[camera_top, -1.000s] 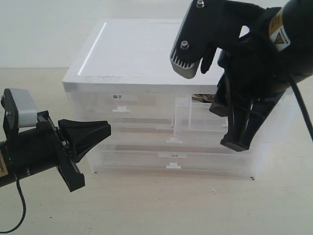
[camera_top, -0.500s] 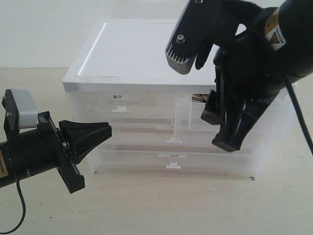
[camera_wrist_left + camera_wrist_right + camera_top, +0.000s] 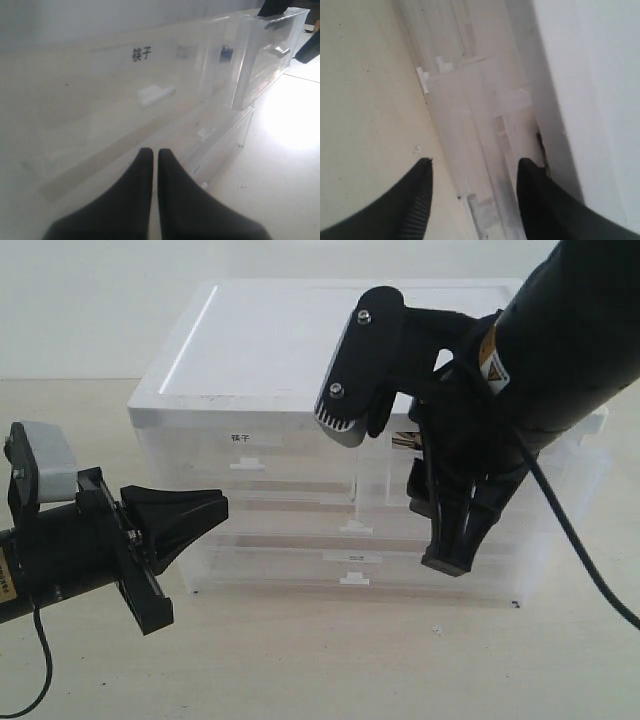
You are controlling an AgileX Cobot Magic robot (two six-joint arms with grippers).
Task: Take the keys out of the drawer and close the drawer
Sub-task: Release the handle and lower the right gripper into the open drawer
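Two black grippers hover before a clear plastic drawer cabinet with a white top (image 3: 300, 340) standing on the pale worktop (image 3: 330, 660). The left gripper (image 3: 220, 503) (image 3: 151, 152) has its jaws pressed together on nothing, level with the shut half-width drawer with bold dark label characters (image 3: 240, 455). The half-width clear plastic drawer with a small white tab handle (image 3: 382, 478) (image 3: 265, 55) juts out at the upper right. The right gripper (image 3: 433, 533) (image 3: 474, 165) hangs in front of it, jaws spread and empty, blocking much of it. Of the bunch of silver metal keys (image 3: 405, 439) only a dark sliver shows inside. Full-width clear drawers (image 3: 350, 570) lie shut below.
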